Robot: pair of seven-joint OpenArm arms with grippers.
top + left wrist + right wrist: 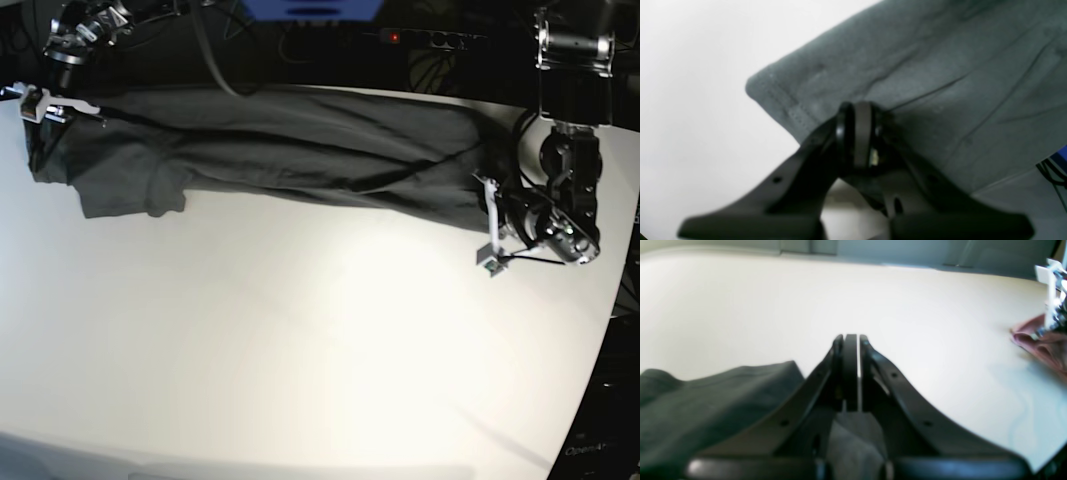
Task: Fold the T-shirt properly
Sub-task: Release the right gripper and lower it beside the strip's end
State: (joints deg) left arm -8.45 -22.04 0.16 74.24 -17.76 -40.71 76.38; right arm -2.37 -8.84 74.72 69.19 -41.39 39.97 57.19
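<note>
left claw point(862, 133): i read its jaws as together, pinched on the hemmed edge of the t-shirt point(290, 150) at the garment's end on the base view's right.
right claw point(850, 373): jaws together; grey cloth shows under and behind them in the right wrist view, but i cannot confirm fabric actually sits between the tips.
t-shirt position: stretched long across the far side of the worktop point(320, 340), sleeve end near the right claw, opposite end at the left claw; creased along its length.
risk, right grip: if the tips closed beside the cloth rather than on it, i judge that end would stay down on any lift and the fold would skew.
risk, left grip: hold is close to the hem corner; a pull could slip it free.
risk, tension: uneven pull between arms may deepen the creases.
other item: none seen on the worktop.
</note>
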